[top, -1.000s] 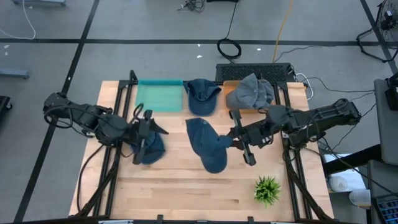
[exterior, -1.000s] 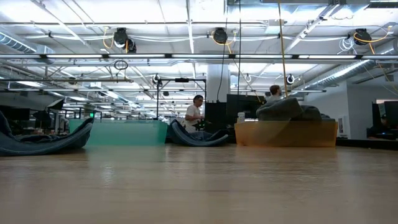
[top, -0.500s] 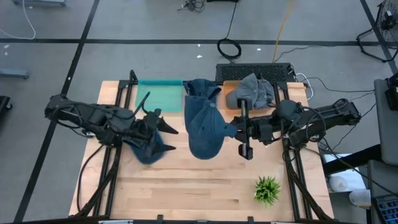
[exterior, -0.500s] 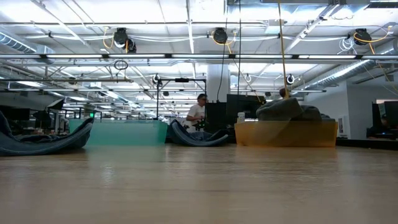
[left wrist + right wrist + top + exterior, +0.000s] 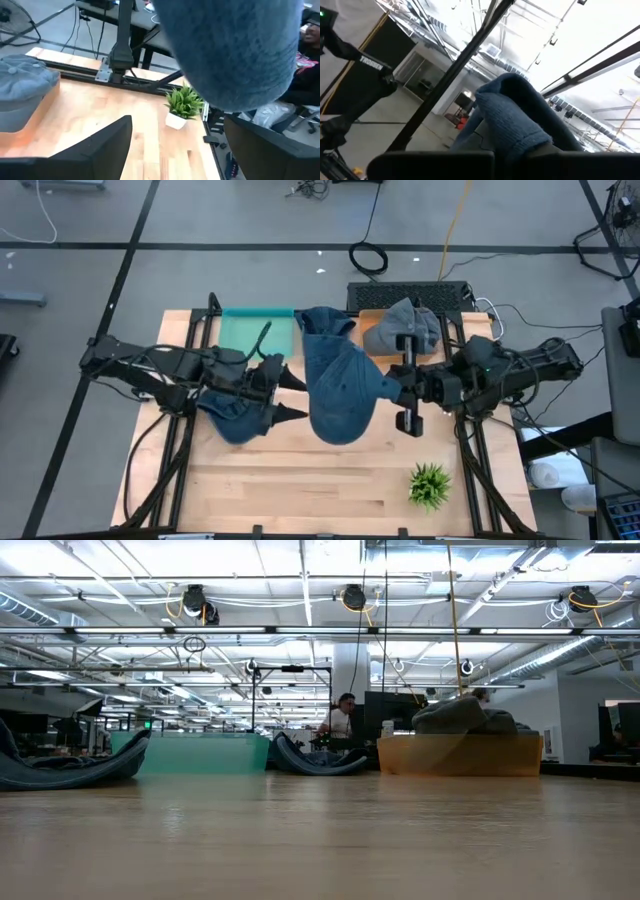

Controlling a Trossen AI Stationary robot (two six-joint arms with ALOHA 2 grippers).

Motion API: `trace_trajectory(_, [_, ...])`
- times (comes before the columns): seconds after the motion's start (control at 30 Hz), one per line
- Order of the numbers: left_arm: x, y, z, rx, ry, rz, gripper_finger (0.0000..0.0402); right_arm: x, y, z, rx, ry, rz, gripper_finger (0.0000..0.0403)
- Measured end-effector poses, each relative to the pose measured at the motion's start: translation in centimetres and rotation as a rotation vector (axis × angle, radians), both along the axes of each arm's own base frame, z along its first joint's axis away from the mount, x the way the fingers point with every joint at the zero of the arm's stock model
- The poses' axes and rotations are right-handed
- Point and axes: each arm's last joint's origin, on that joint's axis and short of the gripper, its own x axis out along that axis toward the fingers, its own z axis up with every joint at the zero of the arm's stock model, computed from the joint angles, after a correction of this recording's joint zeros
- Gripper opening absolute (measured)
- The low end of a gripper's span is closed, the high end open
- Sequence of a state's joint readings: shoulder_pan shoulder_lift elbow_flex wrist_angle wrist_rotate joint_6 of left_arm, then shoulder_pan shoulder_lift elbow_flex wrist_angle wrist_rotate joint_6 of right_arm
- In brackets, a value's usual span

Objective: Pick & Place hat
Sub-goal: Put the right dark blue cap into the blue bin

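Wood-slat tabletop (image 5: pixel 300 480): right gripper (image 5: pixel 398 392) clamped on hanging blue denim cap (image 5: pixel 340 395); left gripper (image 5: pixel 287 395) w/ jaws apart beside it. Risk: cap snags left fingers, slips.

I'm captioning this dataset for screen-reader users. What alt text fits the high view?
Seen from above, the right gripper holds a blue hat lifted over the middle of a wooden table. The left gripper is open over another blue hat; a third lies between a teal tray and an orange tray holding a grey hat.
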State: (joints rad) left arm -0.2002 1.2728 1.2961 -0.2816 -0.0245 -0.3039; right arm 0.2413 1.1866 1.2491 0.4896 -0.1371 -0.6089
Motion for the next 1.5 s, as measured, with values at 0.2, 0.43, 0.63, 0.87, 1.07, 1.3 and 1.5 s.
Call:
trace_trajectory(0.2, [0.9, -0.1, 0.9, -0.083, -0.121, -0.161, 0.0319, -0.5, 0.7, 0.0, -0.014, 0.01, 0.027, 0.0])
trace_trajectory(0.43, [2.2, -0.3, 0.5, -0.143, -0.136, -0.243, 0.0324, -0.8, 1.5, 0.1, -0.069, -0.017, 0.031, 0.0])
trace_trajectory(0.63, [3.2, -0.6, 0.1, -0.174, -0.157, -0.342, 0.0315, -0.9, 1.9, 0.0, -0.095, -0.026, 0.029, 0.0])
trace_trajectory(0.87, [3.2, -1.1, 0.5, -0.155, -0.214, -0.435, 0.0305, -0.6, 1.8, -0.5, -0.092, 0.043, -0.018, 0.0])
trace_trajectory(1.07, [2.2, -0.6, 1.5, -0.133, -0.257, -0.427, 0.0232, -0.5, 2.0, -0.8, -0.073, 0.083, -0.071, 0.0])
trace_trajectory(1.3, [2.1, -0.6, 1.5, -0.144, -0.248, -0.429, 0.007, -0.3, 1.7, -1.2, -0.018, 0.157, -0.243, 0.0])
trace_trajectory(1.5, [2.1, -0.4, 1.3, -0.108, -0.234, -0.456, 0.0021, -0.3, 1.8, -1.3, 0.057, 0.193, -0.249, 0.0004])
